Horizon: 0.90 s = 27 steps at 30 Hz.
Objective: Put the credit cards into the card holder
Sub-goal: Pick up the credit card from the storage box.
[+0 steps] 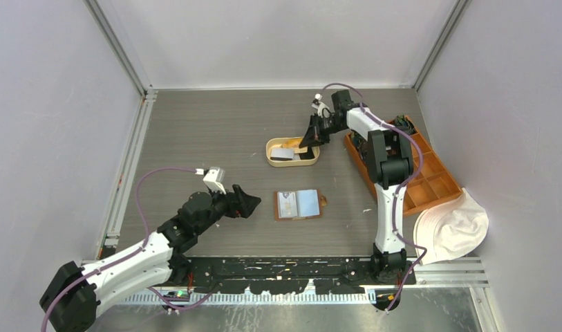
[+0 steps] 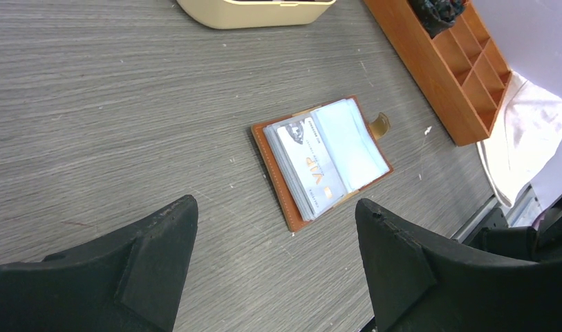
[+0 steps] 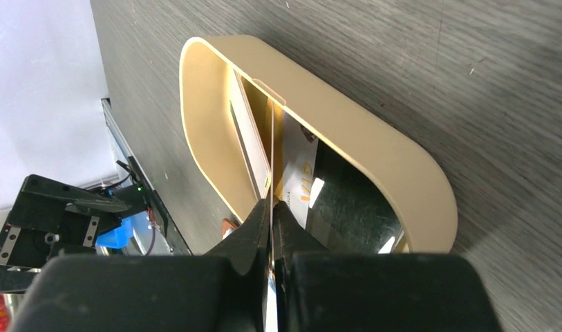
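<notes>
The right gripper (image 3: 272,205) pinches a thin card (image 3: 272,155) edge-on inside the cream tray (image 3: 375,142), where more cards (image 3: 296,173) lie. The card holder (image 1: 298,205) lies open on the bench (image 1: 195,138), plastic sleeves showing, just ahead of the left gripper (image 1: 250,201), whose jaws stand wide apart and empty.

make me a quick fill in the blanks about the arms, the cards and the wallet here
The claw pinching a card in the tray belongs to the ____ arm.
The left claw is ____, holding nothing.
The front card in the wallet reads ____.
Missing words: right, open, VIP.
</notes>
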Tool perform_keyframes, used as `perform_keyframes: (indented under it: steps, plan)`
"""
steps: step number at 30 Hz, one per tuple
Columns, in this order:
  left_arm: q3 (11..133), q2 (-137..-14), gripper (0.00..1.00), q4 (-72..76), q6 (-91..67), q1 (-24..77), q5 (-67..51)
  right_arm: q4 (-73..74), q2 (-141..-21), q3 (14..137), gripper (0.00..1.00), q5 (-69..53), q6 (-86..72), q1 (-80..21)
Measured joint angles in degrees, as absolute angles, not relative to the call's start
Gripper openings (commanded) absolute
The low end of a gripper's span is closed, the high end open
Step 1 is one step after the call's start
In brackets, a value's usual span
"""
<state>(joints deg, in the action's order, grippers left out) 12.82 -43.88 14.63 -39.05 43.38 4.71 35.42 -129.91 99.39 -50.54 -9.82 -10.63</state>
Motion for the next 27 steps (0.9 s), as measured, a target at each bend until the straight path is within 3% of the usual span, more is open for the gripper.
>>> perform_keyframes:
  steps: [14, 20, 27]
  plan:
    - [10.6, -40.3, 0.86, 21.5, -47.0, 43.4, 3.1, 34.9, -119.7, 93.2, 0.03, -51.8, -9.3, -6.0]
    - [10.7, -48.4, 0.85, 34.3, -52.8, 43.4, -0.7, 29.4, -109.0, 83.2, 0.03, -56.4, -12.3, -5.8]
    - [13.0, -60.4, 0.73, 48.1, -58.2, 43.4, -3.1, 12.4, -94.5, 66.2, 0.01, -61.1, -24.9, -6.4]
